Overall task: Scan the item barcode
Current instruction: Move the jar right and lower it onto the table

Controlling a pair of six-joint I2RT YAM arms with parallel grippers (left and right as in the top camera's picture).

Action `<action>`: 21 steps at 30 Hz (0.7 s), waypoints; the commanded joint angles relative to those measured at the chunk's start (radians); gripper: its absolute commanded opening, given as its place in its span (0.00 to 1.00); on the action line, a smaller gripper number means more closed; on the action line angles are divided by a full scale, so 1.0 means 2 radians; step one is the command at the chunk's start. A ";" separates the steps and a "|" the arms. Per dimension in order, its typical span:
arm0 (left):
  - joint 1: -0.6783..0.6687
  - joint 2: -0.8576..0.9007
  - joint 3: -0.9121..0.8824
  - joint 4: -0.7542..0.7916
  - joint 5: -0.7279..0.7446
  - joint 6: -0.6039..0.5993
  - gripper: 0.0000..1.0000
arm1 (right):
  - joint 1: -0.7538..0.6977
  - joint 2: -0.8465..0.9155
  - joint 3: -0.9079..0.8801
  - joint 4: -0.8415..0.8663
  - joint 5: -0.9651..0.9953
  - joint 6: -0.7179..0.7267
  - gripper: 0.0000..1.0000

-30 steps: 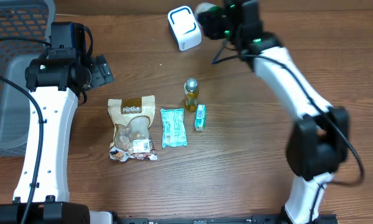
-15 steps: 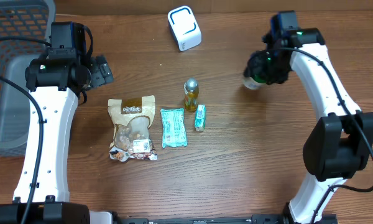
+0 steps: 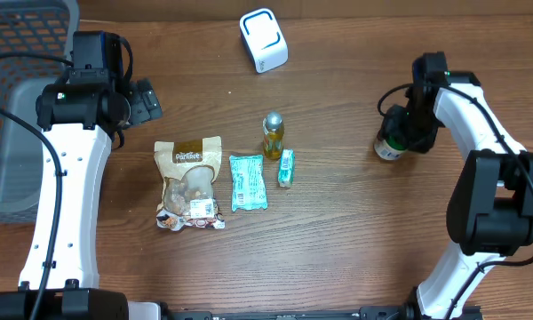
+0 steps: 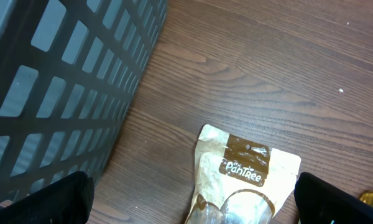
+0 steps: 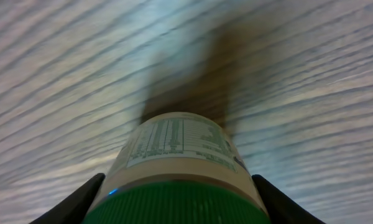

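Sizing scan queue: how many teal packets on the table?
2. Larger teal plastic packet beside the brown snack pouch; smaller teal packet just past it, by the yellow silver-capped bottle. Grey basket may hide more.

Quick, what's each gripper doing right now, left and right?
Left gripper: open, holding nothing.
Right gripper: closed on the green-capped bottle.
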 commanded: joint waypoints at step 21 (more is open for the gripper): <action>-0.001 -0.002 0.002 0.001 -0.005 0.013 0.99 | -0.005 -0.003 -0.025 0.056 0.049 0.003 1.00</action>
